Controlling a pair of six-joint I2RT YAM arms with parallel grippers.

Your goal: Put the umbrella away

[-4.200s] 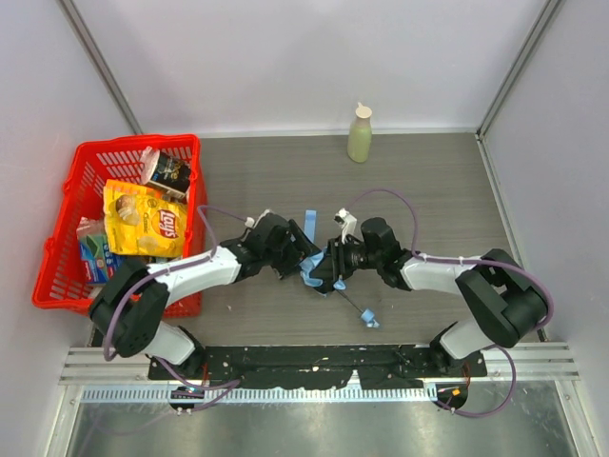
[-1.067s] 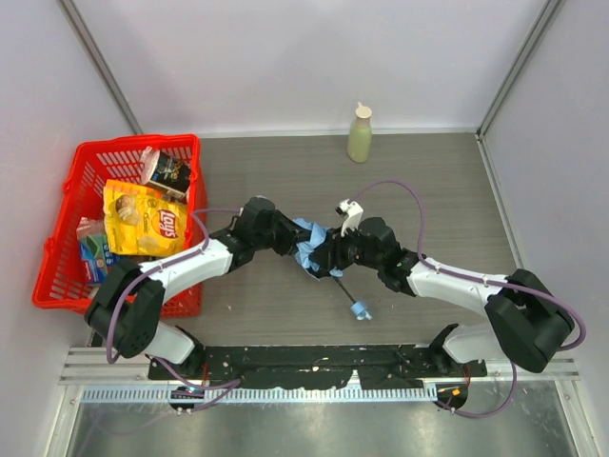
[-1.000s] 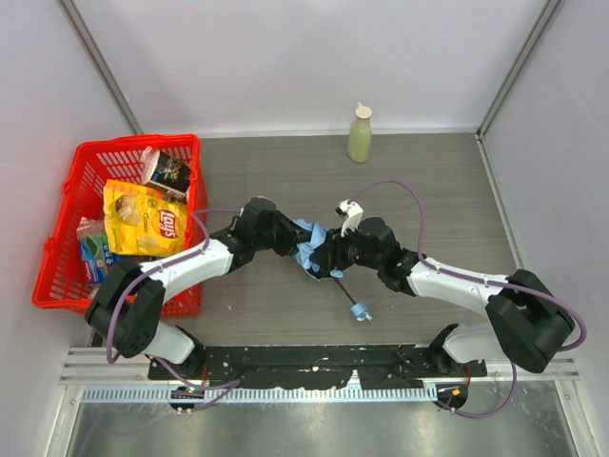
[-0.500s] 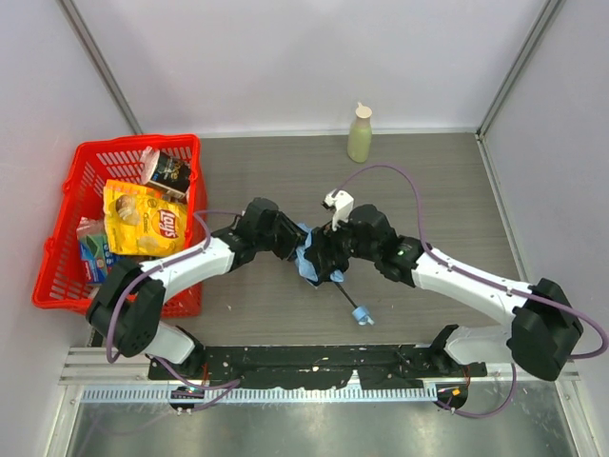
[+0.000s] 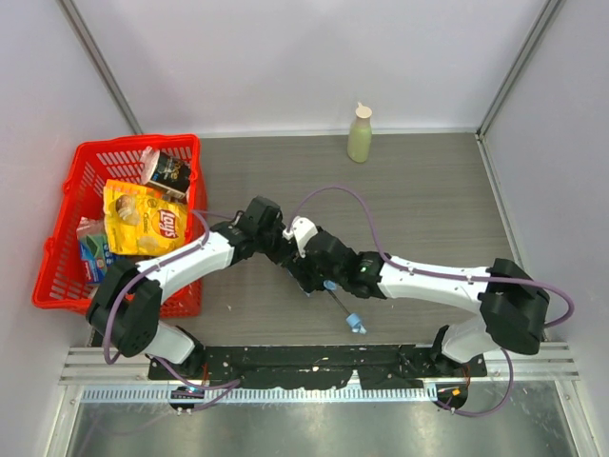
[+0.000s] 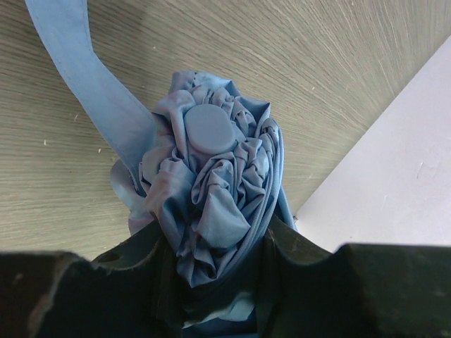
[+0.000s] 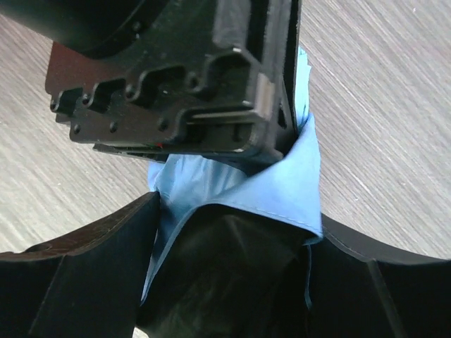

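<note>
The sky-blue umbrella [image 6: 211, 183] is held up above the table between my two grippers. In the top view only its thin black shaft [image 5: 339, 305] and light-blue handle [image 5: 355, 325] show; the fabric is hidden under the grippers. My left gripper [image 6: 211, 282] is shut on the bunched fabric just below its round cap [image 6: 209, 130], and the blue strap [image 6: 91, 77] trails away. My right gripper [image 7: 239, 267] is shut on a fold of the blue fabric [image 7: 282, 186], right against the left gripper's black body [image 7: 183, 77]. In the top view the left gripper [image 5: 288, 255] and right gripper [image 5: 309, 271] touch.
A red basket [image 5: 52, 249] at the left holds a yellow chips bag [image 5: 143, 219] and other packets. A pale green bottle [image 5: 360, 134] stands at the back. Grey walls close in the table on three sides.
My right gripper has moved left over the umbrella, up against the left gripper, so the blue fabric no longer shows from above. The handle has shifted slightly left. The left arm has barely moved.
</note>
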